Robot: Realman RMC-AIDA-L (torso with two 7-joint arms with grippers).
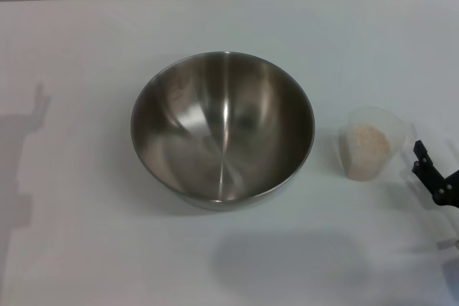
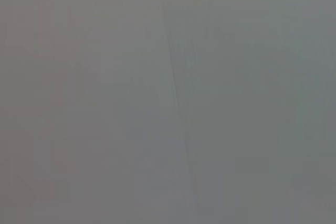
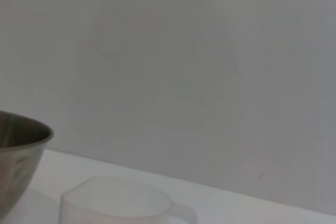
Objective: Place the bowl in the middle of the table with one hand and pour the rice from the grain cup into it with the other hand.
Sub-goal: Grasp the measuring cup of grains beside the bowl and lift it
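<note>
From the head view I see the bowl (image 1: 222,128) sitting upright on the white table (image 1: 86,249), about in the middle of it, with nothing inside. I take the bowl as my landmark. To its right, near but not touching, stands the cup (image 1: 369,150), upright, with rice (image 1: 367,144) in its lower part. Further right of the bowl, beyond the cup at the frame's edge, I see the right pincer (image 1: 432,173): only a black part of it shows, close to the cup but apart from it, and I cannot tell whether it is open or closed. I see no left pincer here; only a shadow falls on the table far left of the bowl.

In the left wrist view I get just a flat grey surface with a faint line down it; neither bowl nor pincer appears.

The right wrist view gives me the bowl's (image 3: 18,153) steel side and rim, and just beside it the clear rim and handle of the cup (image 3: 118,203) on the table (image 3: 252,208). Behind them is a plain pale wall.
</note>
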